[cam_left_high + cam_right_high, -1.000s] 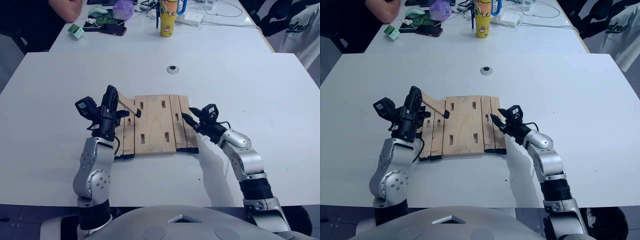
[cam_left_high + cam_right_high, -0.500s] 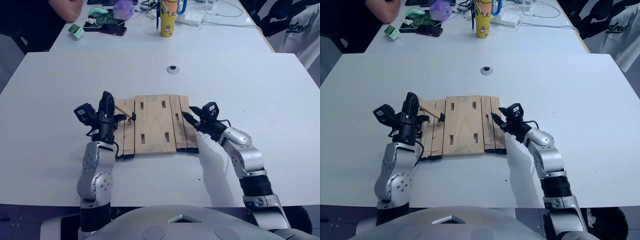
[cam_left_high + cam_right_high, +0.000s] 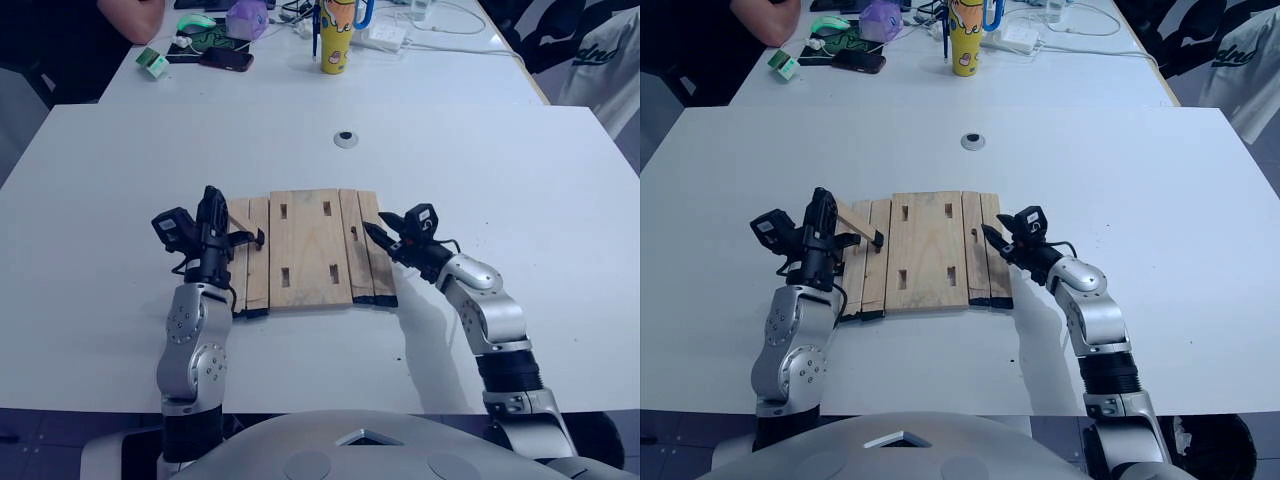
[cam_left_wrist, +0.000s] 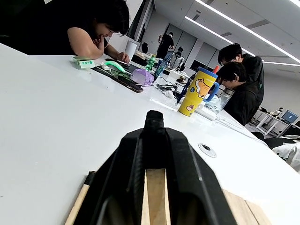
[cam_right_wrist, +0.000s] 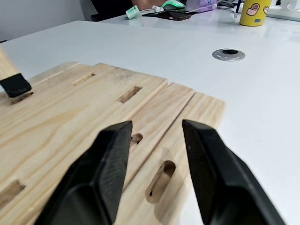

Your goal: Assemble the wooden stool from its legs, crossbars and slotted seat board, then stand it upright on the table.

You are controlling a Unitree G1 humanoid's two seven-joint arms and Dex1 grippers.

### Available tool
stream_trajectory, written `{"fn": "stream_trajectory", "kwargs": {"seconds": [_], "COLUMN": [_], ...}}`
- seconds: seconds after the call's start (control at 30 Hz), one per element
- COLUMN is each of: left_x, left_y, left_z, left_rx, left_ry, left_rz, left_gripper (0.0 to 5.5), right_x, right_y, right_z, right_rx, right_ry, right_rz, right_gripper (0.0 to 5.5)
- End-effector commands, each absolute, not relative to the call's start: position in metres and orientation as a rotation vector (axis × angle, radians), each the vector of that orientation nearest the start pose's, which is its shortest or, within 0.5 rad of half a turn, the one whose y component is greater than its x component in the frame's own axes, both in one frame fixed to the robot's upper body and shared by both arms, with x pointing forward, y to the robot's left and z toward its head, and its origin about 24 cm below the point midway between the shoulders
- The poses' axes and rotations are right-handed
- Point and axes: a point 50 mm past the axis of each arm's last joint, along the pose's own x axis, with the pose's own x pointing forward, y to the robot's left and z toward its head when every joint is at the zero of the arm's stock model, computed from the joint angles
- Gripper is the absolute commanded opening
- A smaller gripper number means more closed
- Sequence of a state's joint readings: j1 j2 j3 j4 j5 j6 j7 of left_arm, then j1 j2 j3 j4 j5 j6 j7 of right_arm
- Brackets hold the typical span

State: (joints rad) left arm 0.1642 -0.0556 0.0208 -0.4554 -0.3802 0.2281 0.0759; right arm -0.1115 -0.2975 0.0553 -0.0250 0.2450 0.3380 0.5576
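The slotted seat board lies flat on the white table, with narrower wooden slats on its left and right. My left gripper is shut on a light wooden leg with a black tip, held at a low slant over the left slats. In the left wrist view the leg sits clamped between the fingers. My right gripper hovers open just above the right slats, nothing between its fingers. The leg's black tip hangs over the left slats.
A round metal grommet is set in the table beyond the board. On the adjoining far table stand a yellow mug, a phone and small clutter. Bare tabletop spreads to both sides and in front.
My left gripper has lowered and drawn back toward the left edge, bringing the leg down to a flatter slant over the left slats. The right arm has barely moved.
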Motion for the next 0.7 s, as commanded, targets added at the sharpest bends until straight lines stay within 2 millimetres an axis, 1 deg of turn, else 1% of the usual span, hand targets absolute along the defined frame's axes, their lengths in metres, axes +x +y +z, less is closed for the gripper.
{"fn": "stream_trajectory", "kwargs": {"seconds": [0.03,0.27,0.4,0.7], "left_x": [0.217,0.218,0.218,0.216], "left_y": [0.150,0.152,0.153,0.156], "left_z": [0.080,0.082,0.084,0.089], "left_rx": [-0.419,-0.387,-0.364,-0.356], "left_ry": [-0.018,-0.021,-0.024,-0.042], "left_rz": [0.051,0.051,0.047,0.037], "left_gripper": [0.44,0.44,0.44,0.44], "right_x": [0.265,0.262,0.258,0.254], "right_y": [-0.159,-0.159,-0.160,-0.158], "right_z": [0.050,0.049,0.045,0.041], "right_rx": [0.003,0.016,0.020,0.033], "right_ry": [0.239,0.244,0.253,0.258], "right_rz": [0.619,0.615,0.606,0.592], "right_gripper": [1.98,1.98,1.98,1.98]}}
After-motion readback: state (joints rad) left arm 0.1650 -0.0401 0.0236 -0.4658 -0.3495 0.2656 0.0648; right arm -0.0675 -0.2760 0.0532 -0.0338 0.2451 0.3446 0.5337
